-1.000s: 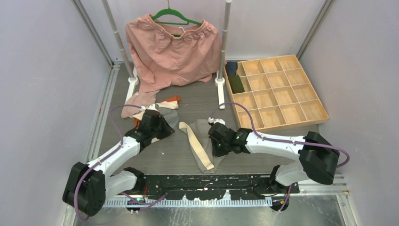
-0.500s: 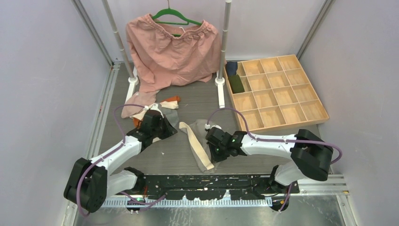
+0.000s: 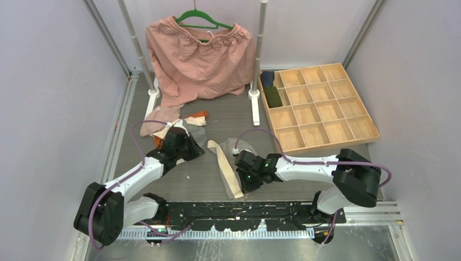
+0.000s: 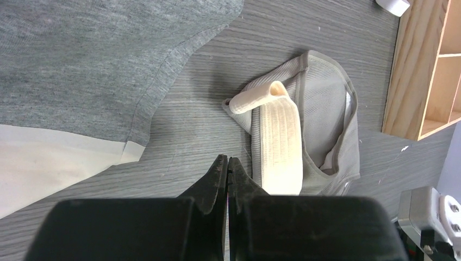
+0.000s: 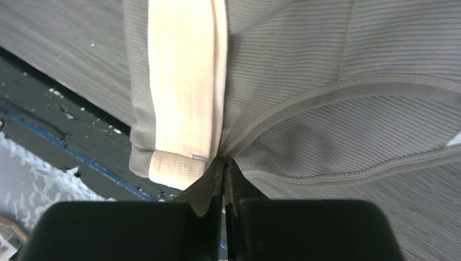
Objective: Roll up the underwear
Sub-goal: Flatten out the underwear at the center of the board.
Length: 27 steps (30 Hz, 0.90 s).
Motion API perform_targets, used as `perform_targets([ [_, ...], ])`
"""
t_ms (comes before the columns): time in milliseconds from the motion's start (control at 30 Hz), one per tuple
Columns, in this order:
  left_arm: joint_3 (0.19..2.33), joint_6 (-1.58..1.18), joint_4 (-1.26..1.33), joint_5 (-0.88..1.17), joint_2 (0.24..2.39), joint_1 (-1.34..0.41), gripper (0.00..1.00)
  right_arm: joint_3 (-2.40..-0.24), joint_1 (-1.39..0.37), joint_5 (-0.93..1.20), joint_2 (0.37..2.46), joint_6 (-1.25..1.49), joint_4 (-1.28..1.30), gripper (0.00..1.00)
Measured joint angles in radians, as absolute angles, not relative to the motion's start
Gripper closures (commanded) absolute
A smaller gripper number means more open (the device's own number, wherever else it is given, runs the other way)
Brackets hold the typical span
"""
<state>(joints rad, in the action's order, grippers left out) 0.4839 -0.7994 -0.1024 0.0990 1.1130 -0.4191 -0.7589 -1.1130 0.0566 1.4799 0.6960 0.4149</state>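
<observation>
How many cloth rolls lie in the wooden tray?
2. A navy roll sits in the far-left corner compartment of the tray; a dark green roll sits in the next compartment nearer. No others show.

I read the underwear (image 5: pixel 337 65) as ribbed, matt cloth. The tabletop (image 4: pixel 304 27) looks wood-grained and dull, the tray (image 4: pixel 413 65) bare wood.

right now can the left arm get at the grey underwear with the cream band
Probably yes: only bare table lies between the left gripper and the grey underwear, though the right gripper pinches its near end.
</observation>
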Motion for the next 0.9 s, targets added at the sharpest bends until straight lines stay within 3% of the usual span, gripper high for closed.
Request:
perform_targets([
  [533,0.449,-0.799,-0.15,0.048,1.04,-0.419,0.99,-0.812,-1.126,0.219,1.514,0.74,0.314,0.92],
  [833,0.437,-0.808,-0.315,-0.093,0.791,-0.419,0.96,-0.968,-1.148,0.273,1.719,0.767,0.171,0.82],
  [900,0.435,-0.812,-0.36,-0.128,0.735,-0.419,0.95,-0.984,-1.152,0.302,1.742,0.766,0.131,0.77],
])
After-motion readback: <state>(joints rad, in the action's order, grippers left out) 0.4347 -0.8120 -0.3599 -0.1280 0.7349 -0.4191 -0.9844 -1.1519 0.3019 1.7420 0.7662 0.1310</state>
